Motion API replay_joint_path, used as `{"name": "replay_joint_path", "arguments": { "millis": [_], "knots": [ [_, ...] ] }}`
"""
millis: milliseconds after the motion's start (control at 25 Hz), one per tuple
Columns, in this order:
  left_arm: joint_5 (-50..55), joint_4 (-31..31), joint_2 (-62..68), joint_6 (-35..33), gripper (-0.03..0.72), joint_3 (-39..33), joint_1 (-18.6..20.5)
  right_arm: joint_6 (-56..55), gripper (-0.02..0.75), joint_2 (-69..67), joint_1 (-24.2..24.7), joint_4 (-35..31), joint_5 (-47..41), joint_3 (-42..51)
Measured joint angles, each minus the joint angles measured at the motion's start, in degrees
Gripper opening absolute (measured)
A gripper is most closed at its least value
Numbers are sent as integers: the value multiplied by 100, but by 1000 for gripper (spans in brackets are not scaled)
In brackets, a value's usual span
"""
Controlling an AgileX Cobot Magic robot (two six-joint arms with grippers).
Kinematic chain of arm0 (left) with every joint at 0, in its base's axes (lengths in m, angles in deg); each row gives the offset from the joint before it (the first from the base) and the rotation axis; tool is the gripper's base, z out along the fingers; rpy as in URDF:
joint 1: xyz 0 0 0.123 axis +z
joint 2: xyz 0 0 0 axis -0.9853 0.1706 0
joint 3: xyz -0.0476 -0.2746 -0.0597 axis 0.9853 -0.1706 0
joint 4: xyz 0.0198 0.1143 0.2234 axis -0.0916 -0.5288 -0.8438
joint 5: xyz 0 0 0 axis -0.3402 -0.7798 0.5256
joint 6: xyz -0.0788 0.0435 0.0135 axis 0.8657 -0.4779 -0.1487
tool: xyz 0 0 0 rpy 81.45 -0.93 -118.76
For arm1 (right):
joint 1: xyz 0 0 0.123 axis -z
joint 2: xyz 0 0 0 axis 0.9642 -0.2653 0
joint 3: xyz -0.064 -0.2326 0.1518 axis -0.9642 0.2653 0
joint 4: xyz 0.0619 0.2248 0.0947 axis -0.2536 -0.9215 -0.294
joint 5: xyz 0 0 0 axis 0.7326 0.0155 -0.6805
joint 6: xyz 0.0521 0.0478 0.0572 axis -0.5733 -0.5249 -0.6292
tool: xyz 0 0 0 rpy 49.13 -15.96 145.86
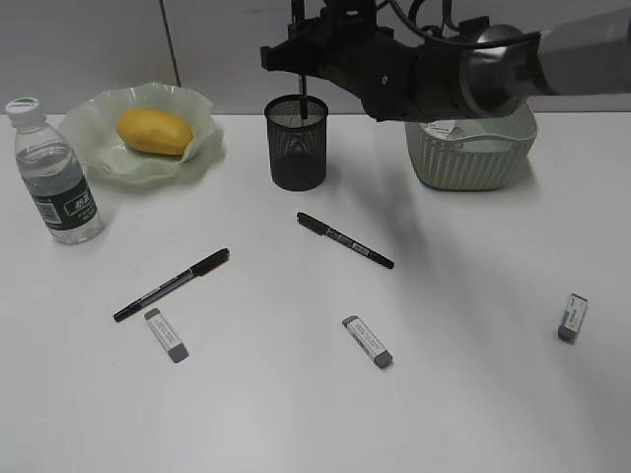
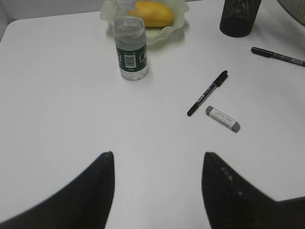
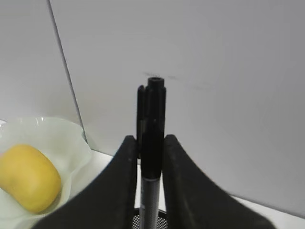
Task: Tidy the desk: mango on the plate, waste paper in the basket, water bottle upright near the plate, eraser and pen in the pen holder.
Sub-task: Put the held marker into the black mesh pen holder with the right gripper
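My right gripper point(image 1: 301, 61) reaches across and hangs over the black mesh pen holder point(image 1: 297, 143), shut on a black pen point(image 1: 302, 97) held upright, its lower end inside the rim. In the right wrist view that pen point(image 3: 152, 119) stands between the fingers above the pen holder point(image 3: 162, 220). Two more pens point(image 1: 172, 285) point(image 1: 345, 239) and three erasers point(image 1: 167, 335) point(image 1: 367, 341) point(image 1: 573, 317) lie on the desk. The mango point(image 1: 155, 131) rests on the plate point(image 1: 99, 158), with the water bottle point(image 1: 54, 172) upright beside it. My left gripper point(image 2: 158, 155) is open over bare desk.
The green basket point(image 1: 473, 163) stands at the back right, its top partly hidden by my right arm; a white scrap with marks point(image 1: 444, 128) shows at its rim. A wall runs close behind the desk.
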Motion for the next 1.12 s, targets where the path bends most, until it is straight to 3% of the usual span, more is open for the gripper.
{"name": "replay_joint_path", "arguments": {
  "millis": [160, 360, 520, 840, 1120],
  "knots": [
    [0, 0, 0, 0, 445, 0, 0, 0, 221, -122, 0, 59, 53, 0],
    [0, 0, 0, 0, 445, 0, 0, -5, 466, -127, 0, 146, 94, 0],
    [0, 0, 0, 0, 445, 0, 0, -5, 514, -72, 0, 150, -349, 0],
    [0, 0, 0, 0, 445, 0, 0, -5, 519, 938, 0, 237, -3539, 0],
    [0, 0, 0, 0, 445, 0, 0, -259, 512, 1778, 0, 1134, -6818, 0]
  ]
}}
